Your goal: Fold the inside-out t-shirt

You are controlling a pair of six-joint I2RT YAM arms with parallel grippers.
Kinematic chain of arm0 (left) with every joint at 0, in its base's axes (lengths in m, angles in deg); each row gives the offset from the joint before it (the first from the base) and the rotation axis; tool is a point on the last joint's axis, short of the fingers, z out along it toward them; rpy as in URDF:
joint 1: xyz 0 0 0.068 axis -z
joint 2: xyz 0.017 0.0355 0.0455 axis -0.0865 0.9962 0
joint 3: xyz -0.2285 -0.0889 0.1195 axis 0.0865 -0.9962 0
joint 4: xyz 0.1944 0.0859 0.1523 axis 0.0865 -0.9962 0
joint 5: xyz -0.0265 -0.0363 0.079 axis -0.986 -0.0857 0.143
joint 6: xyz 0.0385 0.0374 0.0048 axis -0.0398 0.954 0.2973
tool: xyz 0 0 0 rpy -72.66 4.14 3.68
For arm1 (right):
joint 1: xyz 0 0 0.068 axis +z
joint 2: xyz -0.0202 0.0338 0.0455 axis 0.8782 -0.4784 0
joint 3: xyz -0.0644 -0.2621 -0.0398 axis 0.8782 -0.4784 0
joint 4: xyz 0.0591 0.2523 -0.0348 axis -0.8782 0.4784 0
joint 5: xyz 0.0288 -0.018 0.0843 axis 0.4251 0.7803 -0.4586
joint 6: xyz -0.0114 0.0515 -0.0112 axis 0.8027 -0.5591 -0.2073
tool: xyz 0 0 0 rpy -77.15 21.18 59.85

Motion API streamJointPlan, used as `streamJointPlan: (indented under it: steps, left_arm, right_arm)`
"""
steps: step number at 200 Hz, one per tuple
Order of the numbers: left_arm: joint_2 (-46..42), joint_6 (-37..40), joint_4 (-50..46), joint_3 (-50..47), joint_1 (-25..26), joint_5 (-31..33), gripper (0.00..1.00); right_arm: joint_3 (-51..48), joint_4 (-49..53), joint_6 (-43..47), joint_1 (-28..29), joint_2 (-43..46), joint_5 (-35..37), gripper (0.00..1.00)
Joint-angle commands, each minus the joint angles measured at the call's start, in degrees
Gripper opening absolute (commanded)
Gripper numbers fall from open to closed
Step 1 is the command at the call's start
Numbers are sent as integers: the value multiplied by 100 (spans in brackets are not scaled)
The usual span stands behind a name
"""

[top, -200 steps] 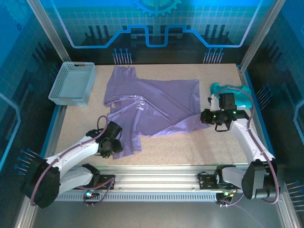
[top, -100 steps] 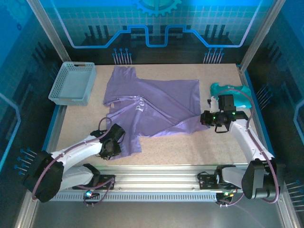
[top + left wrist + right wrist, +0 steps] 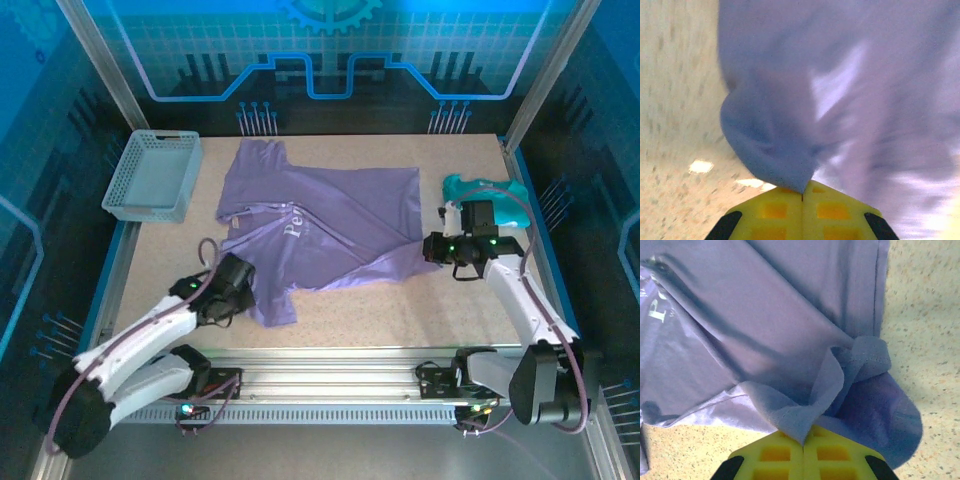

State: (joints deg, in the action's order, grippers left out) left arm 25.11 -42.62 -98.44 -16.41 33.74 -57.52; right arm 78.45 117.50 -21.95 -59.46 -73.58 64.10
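Left claw (image 3: 802,193) newly tight on inside-out t-shirt (image 3: 330,222) — right claw (image 3: 803,439) tight on, apparently, its hem corner

The left arm (image 3: 150,330) and the right arm (image 3: 522,295) have pale grey-white shells between black joints. A dark purple cable (image 3: 205,252) runs along each, looping up near the wrist. Small green lights (image 3: 456,241) glow on the right arm's black wrist block. The left hand (image 3: 802,194) and the right hand (image 3: 803,442) have bright yellow fingers (image 3: 774,210) with square recesses, flanked by black corner pieces (image 3: 724,227)
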Motion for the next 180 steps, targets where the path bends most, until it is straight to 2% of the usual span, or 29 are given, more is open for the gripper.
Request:
streamJointPlan:
  steps: [1,32,59,85,114,153,165,180]
  left_arm:
    - [-799,675,189,1145,-359,574,0]
    - [-1191,1729,-75,3239,-517,1215,0]
    - [-1078,2486,-290,5129,-513,1201,0]
    - [-855,2803,-524,6545,-517,1080,0]
    - [-336,3088,-764,7298,-505,1437,0]
    - [734,3754,-61,7434,-579,2010,0]
    - [1190,3749,70,7600,-921,1790,0]
    - [1855,3395,-4,7892,-1549,1113,0]
  right_arm:
    - [759,33,18,-67,577,128,0]
    - [1853,600,72,-288,1182,466,0]
    - [2998,1154,185,-371,1693,803,0]
    - [4103,1693,338,-376,1977,1120,0]
    - [4888,1895,458,-375,2048,1228,0]
    - [4713,1172,502,-376,1537,1273,0]
    - [4605,805,503,-380,1241,1300,0]
    - [4543,383,519,-380,818,1327,0]
